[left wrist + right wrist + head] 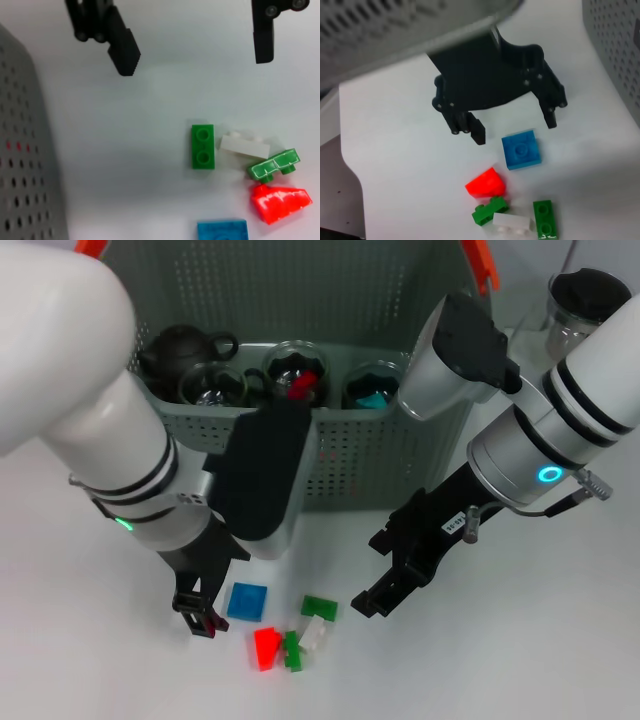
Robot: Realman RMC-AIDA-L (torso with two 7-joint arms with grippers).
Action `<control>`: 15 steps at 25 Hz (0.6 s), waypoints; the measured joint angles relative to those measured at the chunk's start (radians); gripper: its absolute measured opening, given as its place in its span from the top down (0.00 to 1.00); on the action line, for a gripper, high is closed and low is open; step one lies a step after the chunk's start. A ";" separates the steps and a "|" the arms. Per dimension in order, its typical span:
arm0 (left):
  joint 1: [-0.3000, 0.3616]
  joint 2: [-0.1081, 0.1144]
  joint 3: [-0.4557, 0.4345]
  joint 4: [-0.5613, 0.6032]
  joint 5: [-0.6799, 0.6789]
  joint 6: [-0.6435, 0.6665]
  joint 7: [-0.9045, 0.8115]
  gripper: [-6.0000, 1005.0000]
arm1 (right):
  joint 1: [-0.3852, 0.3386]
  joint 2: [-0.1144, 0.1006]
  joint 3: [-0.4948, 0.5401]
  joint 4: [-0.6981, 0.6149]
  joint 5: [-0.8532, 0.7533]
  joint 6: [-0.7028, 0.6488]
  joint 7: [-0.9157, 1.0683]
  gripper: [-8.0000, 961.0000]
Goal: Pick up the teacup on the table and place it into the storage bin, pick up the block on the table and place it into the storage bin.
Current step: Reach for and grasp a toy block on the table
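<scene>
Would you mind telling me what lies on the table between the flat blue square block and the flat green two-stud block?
Nothing: in the head view, bare white table separates the flat blue square block from the flat green two-stud block; the right wrist view agrees.

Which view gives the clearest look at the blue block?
The right wrist view: the blue block shows whole on the table, below the open left claw. The head view also shows it whole, but farther off. The left wrist view cuts it off at the picture's edge.

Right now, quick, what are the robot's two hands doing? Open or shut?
Left gripper: open, empty, over the table beside the blue block.
Right gripper: open, empty, near the green block.
</scene>
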 joint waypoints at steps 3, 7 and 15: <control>-0.019 -0.001 0.015 -0.035 0.003 -0.020 -0.014 0.10 | -0.002 0.000 0.000 0.000 0.001 0.003 0.000 0.02; -0.038 -0.002 0.028 -0.076 0.003 -0.043 -0.029 0.14 | -0.003 0.000 0.000 0.000 0.001 0.007 -0.001 0.02; -0.043 -0.002 0.065 -0.095 0.001 -0.065 -0.046 0.16 | -0.003 0.000 -0.001 0.000 0.001 0.009 -0.008 0.02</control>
